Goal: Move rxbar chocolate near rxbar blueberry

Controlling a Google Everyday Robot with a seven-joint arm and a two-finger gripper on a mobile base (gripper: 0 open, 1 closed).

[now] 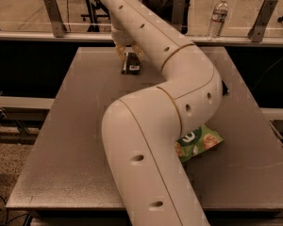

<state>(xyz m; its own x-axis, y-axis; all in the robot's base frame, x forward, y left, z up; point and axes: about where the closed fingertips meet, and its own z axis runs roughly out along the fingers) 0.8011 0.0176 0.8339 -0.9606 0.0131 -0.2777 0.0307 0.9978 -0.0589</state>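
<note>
The tool [130, 55] is at the far side of the surface [75, 126], left of centre, directly over the rxbar chocolate [131, 66]. That bar shows as a small dark wrapper poking out toward the camera from under the tool, with a pale label patch on top. It looks to be lying flat or nearly flat at surface level. Whether the tool has closed on the bar or only stands over it, I cannot tell.

The arm [179, 79] rises from the near edge, bends right, then sweeps back left to reach the bar. That long reach makes sense with the bar so far from the base, but it hides much of the middle of the surface.

The rxbar blueberry is not clearly in view. 1 small dark sliver [224, 88] shows at the arm's right edge; it may be that bar, but I cannot say. If so, the chocolate bar lies well apart from it and the move is not yet done.

A green snack bag [202, 142] sticks out from beneath the arm; its white marking cannot be read. Behind the surface stands 1 water bottle [218, 17], label unreadable. No lettering on the chocolate bar's patch is legible either.
</note>
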